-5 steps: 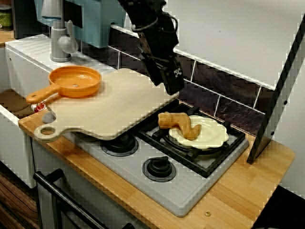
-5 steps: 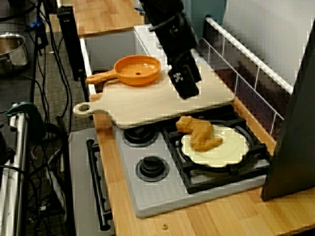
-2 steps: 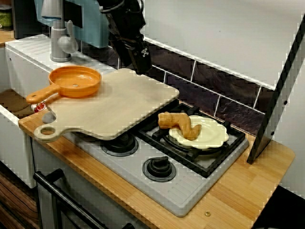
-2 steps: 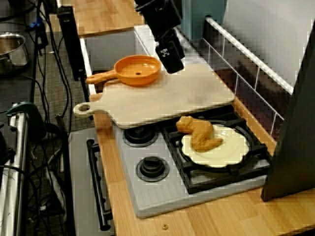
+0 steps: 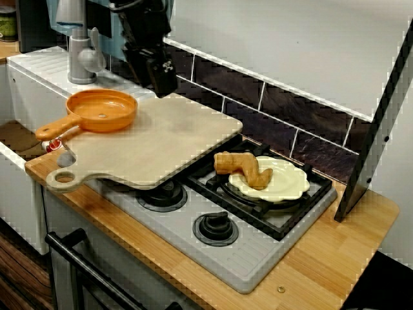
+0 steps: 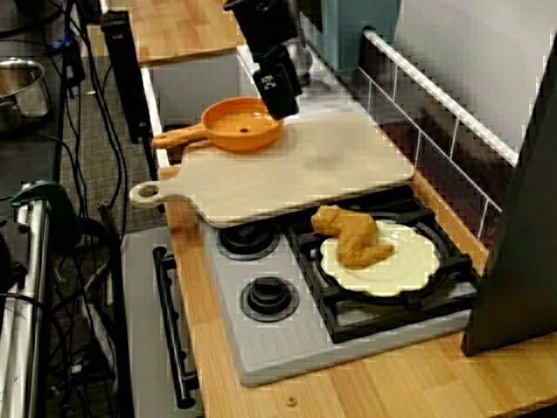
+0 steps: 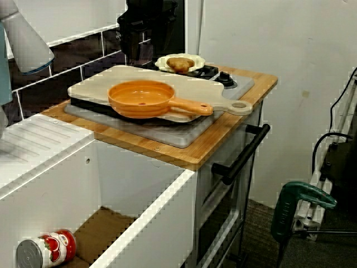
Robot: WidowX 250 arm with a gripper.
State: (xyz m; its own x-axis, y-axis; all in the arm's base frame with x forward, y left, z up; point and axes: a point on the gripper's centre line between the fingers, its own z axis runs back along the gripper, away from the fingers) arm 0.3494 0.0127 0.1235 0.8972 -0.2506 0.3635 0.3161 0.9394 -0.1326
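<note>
My black gripper (image 5: pixel 161 81) hangs above the back left corner of the pale wooden cutting board (image 5: pixel 155 142), just right of and behind the orange frying pan (image 5: pixel 102 111) that rests on it. In the view from above the gripper (image 6: pixel 280 97) overlaps the pan's (image 6: pixel 244 124) far rim, touching nothing that I can see. Its fingers read as one dark block, so the gap between them is hidden. Nothing is held. A brown chicken piece (image 5: pixel 242 166) lies half on a cream plate (image 5: pixel 290 184) on the right burner.
The board overhangs the grey stove (image 5: pixel 258 252) on the wooden counter. A grey faucet (image 5: pixel 80 51) and a sink lie to the left, with a tomato can (image 7: pixel 44 251) at the bottom. A dark panel (image 5: pixel 374 129) leans at the right. An oven handle (image 7: pixel 240 159) juts in front.
The gripper has travelled left and back along the board, from near the plate with the chicken piece to beside the orange pan. Pan, board, plate and chicken have stayed put.
</note>
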